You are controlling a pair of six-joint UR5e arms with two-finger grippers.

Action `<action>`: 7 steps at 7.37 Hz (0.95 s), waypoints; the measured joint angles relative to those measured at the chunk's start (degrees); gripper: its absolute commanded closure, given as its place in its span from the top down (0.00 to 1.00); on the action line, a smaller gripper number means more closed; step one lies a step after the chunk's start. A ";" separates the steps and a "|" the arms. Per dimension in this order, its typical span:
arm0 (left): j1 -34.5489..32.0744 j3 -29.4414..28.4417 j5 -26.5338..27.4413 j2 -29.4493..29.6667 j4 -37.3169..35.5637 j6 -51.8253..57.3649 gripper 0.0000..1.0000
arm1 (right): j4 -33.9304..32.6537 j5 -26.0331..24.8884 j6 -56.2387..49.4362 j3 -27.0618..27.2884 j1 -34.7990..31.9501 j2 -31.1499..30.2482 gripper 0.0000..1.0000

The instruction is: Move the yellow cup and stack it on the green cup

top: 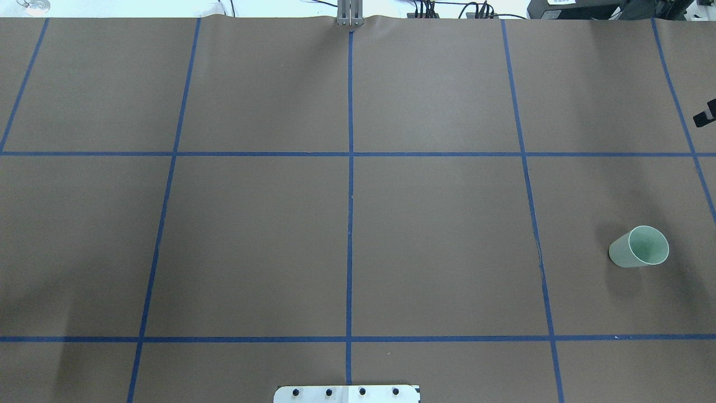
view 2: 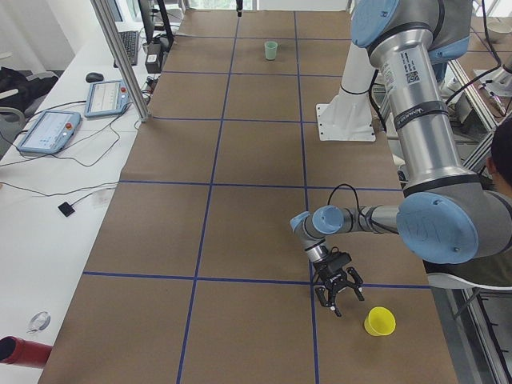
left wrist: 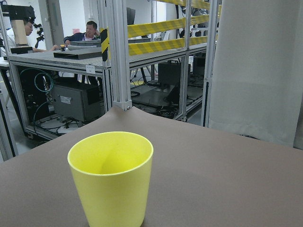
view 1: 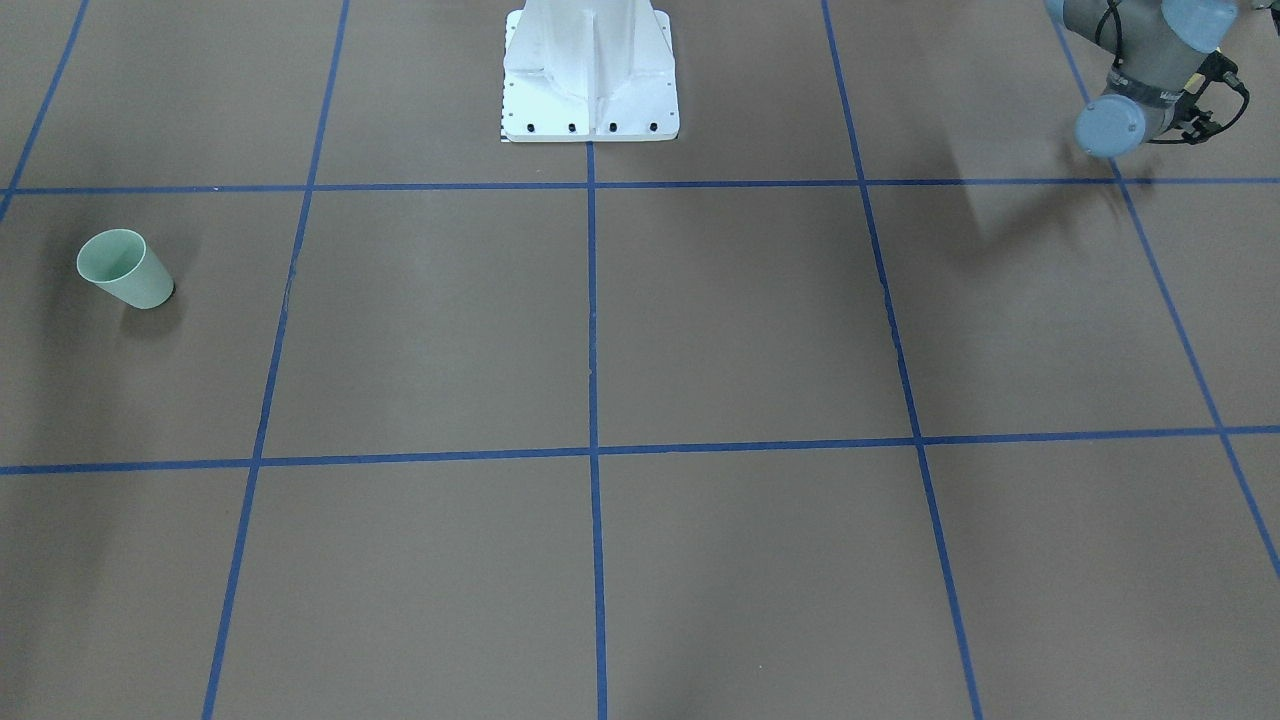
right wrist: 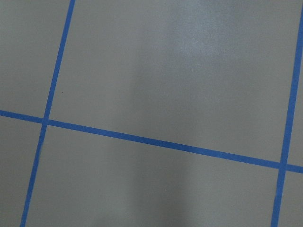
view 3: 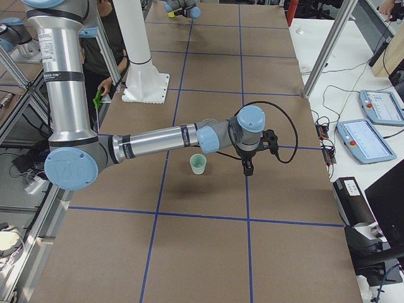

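Note:
The yellow cup (view 2: 379, 321) stands upright near the table's end on my left. It fills the lower left of the left wrist view (left wrist: 112, 177), close ahead. My left gripper (view 2: 338, 292) hangs low beside it, apart from it; it is open. The green cup (view 1: 125, 268) stands upright far off on my right side; it also shows in the overhead view (top: 639, 247) and the exterior right view (view 3: 198, 164). My right gripper (view 3: 248, 167) hovers just beyond the green cup, pointing down; it is open. The right wrist view shows only table.
The brown table (top: 436, 235) carries a grid of blue tape lines. My white base plate (view 1: 590, 100) sits at the near edge. Tablets (view 2: 48, 130) and cables lie off the table's far side. A person (view 3: 104, 44) sits behind the base.

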State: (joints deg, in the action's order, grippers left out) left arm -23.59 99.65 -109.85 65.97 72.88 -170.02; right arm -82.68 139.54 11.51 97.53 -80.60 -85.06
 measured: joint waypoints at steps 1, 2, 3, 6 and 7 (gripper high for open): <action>0.85 -1.00 -0.26 -0.02 0.06 -1.00 0.94 | 0.02 0.06 0.18 0.00 0.00 0.06 1.00; 1.64 -1.53 -0.93 -0.07 0.11 -1.75 0.94 | 0.02 0.11 0.30 -0.03 0.00 0.11 1.00; 2.53 -1.78 -2.10 -0.20 0.14 -2.20 0.94 | 0.04 0.16 0.39 0.02 0.00 0.19 1.00; 5.67 -2.01 -6.07 -0.68 0.15 -3.67 0.94 | 0.07 0.10 0.44 0.33 0.01 0.52 1.00; 6.39 -2.15 -6.91 -0.96 0.18 -4.07 0.94 | 0.07 0.10 0.44 0.38 0.00 0.54 1.00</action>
State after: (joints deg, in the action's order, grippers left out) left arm -17.20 97.50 -116.76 65.01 73.06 -174.09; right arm -82.62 139.64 11.95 97.91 -80.60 -84.52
